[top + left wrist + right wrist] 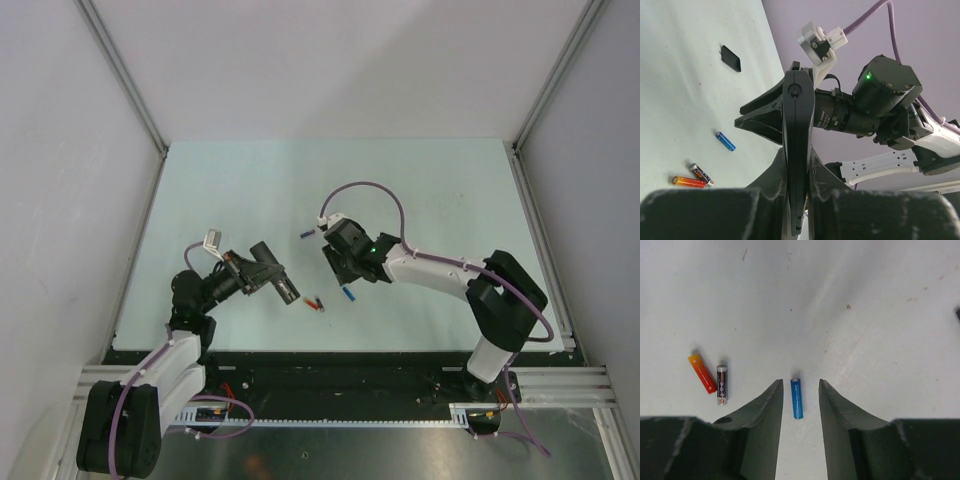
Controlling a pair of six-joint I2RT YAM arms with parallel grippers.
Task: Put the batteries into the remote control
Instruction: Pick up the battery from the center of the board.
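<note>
Early stage, by my read. My left jaws are clamped on the remote control (797, 115), holding it edge-on and up off the counter (250, 180). In that edge-on view I can't see the back recess, so I can't tell if any cell is seated or if the cover is off. No battery is in either grip.

My right jaws are parted and hang over one blue battery (797, 399). It lies flat between the two tips with counter showing on both sides, so there is no contact and no grasp yet.

Done: remote picked up and presented. Left: close on this battery, carry it to the remote, seat it, and probably repeat for another.

Counts:
- remote control: one, in my left jaws.
- batteries on the counter: four as I count them.
  - the blue battery between my right jaws.
  - a red-orange battery (702, 373) off to the side of it.
  - a dark battery (722, 385) with silver ends, just beside the red-orange one.
  - a far blue battery (308, 232), seen only from overhead and well apart from the others; it is small, so it's a likely battery, not certain.
- small black flat piece (731, 58): one, on the counter beyond the batteries.
- arms: two.
</note>
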